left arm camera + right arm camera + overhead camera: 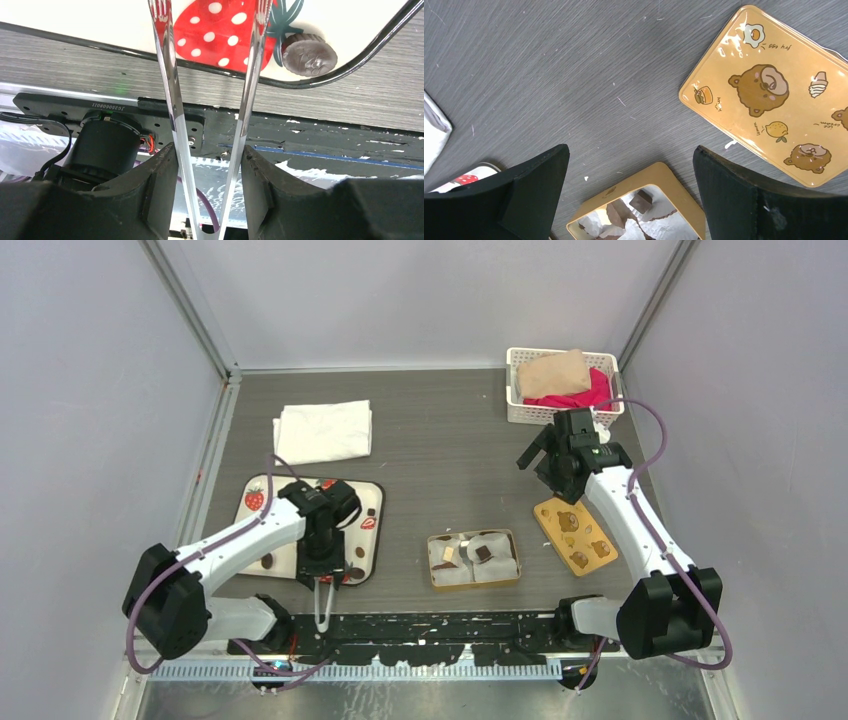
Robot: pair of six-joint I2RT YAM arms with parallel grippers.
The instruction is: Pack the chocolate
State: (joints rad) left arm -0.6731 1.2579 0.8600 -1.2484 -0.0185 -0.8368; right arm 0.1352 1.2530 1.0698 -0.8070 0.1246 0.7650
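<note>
The left claw (pixel 207 167) squeezes metal tweezers (pixel 169 75). A round chocolate (pixel 306 54) lies on the strawberry tray (pixel 75 17), just beside their tips. The right claw (pixel 631 172) hangs wide open above the desk (pixel 574 75), empty.

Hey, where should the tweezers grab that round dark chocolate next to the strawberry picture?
Across its ridged side wall, coming down from above. The round chocolate lies flat on the tray as a low disc, so opposite rim points should give the tweezers a firm pinch.
</note>
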